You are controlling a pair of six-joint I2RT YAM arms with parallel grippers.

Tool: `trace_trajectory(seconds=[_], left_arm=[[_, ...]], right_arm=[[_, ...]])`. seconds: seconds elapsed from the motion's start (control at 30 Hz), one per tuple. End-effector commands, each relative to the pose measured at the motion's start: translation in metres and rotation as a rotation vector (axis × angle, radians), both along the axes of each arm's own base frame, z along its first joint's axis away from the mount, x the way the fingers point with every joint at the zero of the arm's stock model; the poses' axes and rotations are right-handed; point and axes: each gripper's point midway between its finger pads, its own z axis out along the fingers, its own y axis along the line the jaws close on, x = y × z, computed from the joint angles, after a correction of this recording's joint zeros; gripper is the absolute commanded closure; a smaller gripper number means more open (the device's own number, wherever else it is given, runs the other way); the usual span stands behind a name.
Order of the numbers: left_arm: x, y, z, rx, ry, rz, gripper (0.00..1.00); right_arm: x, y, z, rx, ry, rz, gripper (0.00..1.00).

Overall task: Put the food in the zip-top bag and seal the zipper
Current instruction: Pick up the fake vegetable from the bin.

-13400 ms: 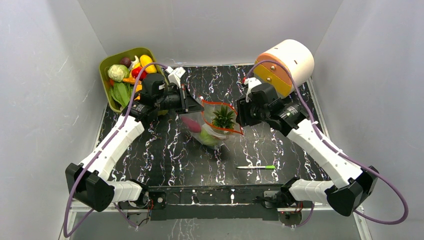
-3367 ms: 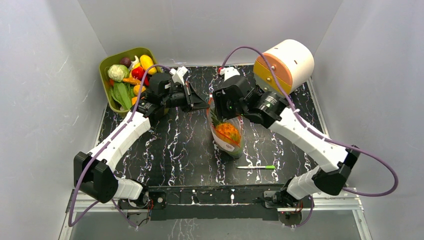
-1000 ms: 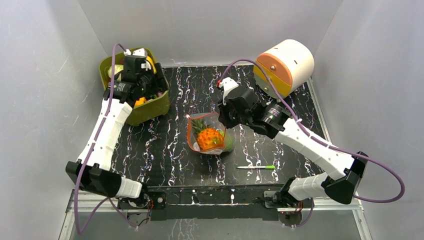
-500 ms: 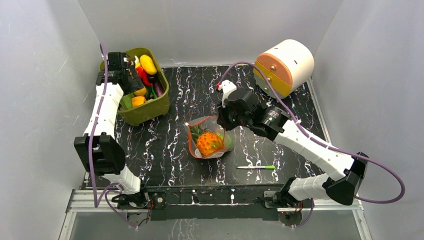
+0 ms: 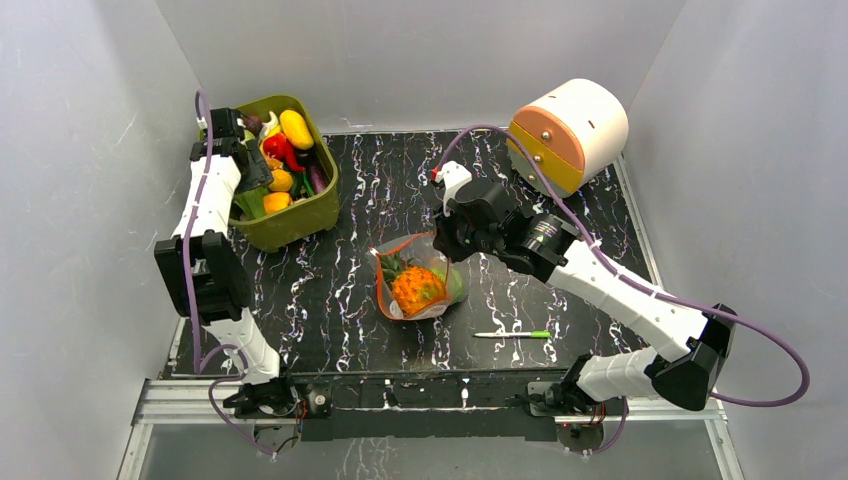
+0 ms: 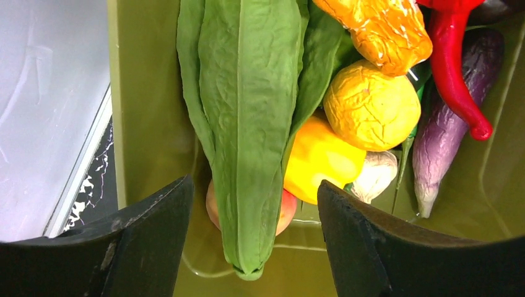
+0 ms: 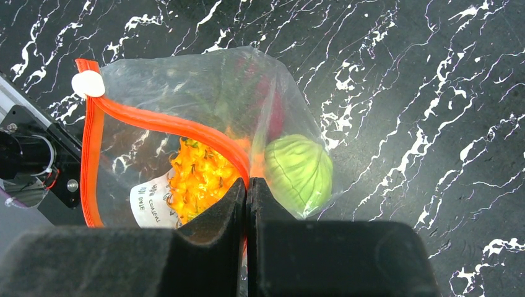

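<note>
Orange zipper [image 7: 155, 127] is pinched between the closed fingers of the right gripper [image 7: 247, 185], at the open mouth of the bag [image 7: 186, 80]. Just ahead of those fingers a pineapple [image 7: 198, 179] and a cabbage [image 7: 299, 173] are seen inside the bag. The left gripper [image 6: 254, 185] is held open over a green bin [image 6: 148, 124], a long leaf [image 6: 247, 111] lying below its gap and other food [image 6: 371, 108] beside the leaf.

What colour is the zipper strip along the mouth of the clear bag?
Orange-red. The zipper shows best in the right wrist view.
</note>
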Motion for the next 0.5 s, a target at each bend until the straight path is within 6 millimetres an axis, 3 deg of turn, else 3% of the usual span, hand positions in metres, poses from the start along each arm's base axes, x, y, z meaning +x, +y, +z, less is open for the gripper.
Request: trace_trajectory(seconds=[0.0, 0.17, 0.37, 0.47], left_arm=[[0.008, 0.006, 0.004, 0.010, -0.017, -0.005, 0.29], [0.009, 0.006, -0.015, 0.002, 0.025, -0.002, 0.30], [0.009, 0.007, -0.032, 0.008, 0.066, -0.034, 0.48], [0.008, 0.007, -0.037, 0.010, 0.078, -0.035, 0.51]], right_arm=[[0.008, 0.004, 0.018, 0.056, -0.060, -0.006, 1.00], [0.010, 0.002, 0.019, 0.048, -0.070, -0.009, 1.00], [0.009, 0.001, 0.018, 0.042, -0.067, -0.012, 1.00], [0.009, -0.001, 0.022, 0.050, -0.075, -0.021, 1.00]])
